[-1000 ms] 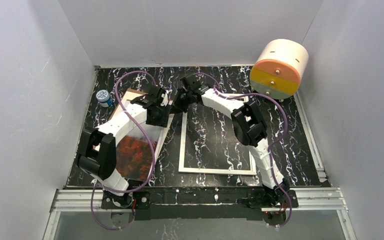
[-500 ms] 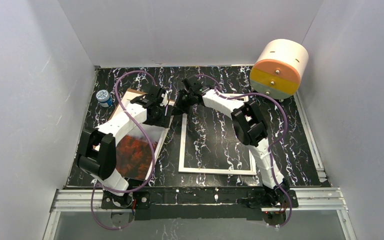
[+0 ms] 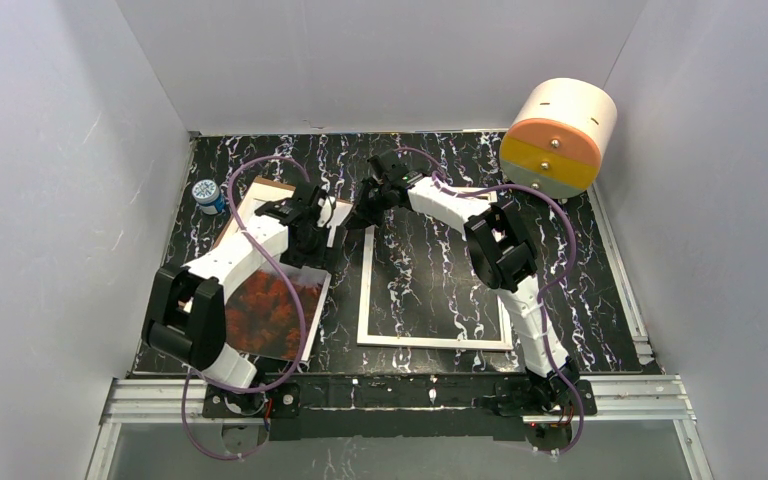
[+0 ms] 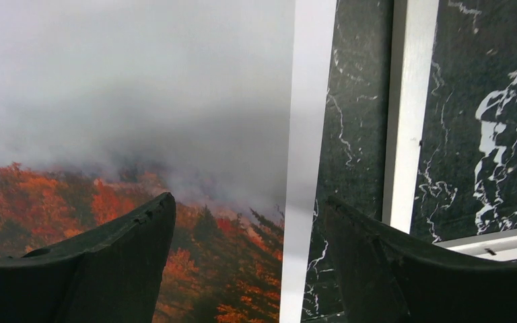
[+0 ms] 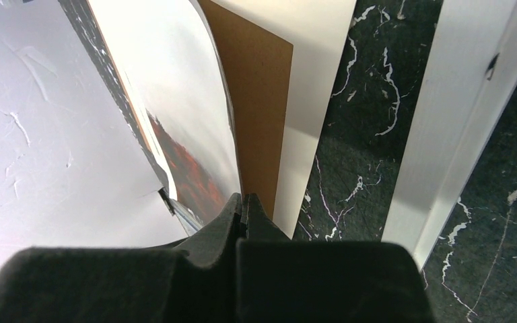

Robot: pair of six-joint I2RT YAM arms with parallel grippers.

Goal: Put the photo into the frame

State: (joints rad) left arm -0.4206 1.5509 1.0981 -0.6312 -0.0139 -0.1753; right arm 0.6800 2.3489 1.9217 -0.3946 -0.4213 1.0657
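The photo [image 3: 265, 310], red-orange forest under grey mist, lies at the left on the brown backing board [image 3: 260, 188]. The frame [image 3: 364, 290], with a white rim, lies flat in the middle with the marble table showing through it. My right gripper [image 3: 357, 218] is shut on the photo's far right edge [image 5: 202, 134] and lifts it into a curl above the board [image 5: 259, 101]. My left gripper [image 4: 249, 202] is open and hovers over the photo's right border [image 4: 303, 134], with the frame rim [image 4: 404, 101] just to its right. The frame rim also shows in the right wrist view [image 5: 458, 101].
A white-and-orange drum [image 3: 558, 135] stands at the back right. A small blue-and-white bottle [image 3: 207, 195] stands at the back left beside the board. Grey walls close in the black marble table [image 3: 430, 270] on three sides.
My left arm has swung its elbow to the left and its gripper has shifted slightly over the photo. My right gripper keeps hold of the photo's far edge, nearly still.
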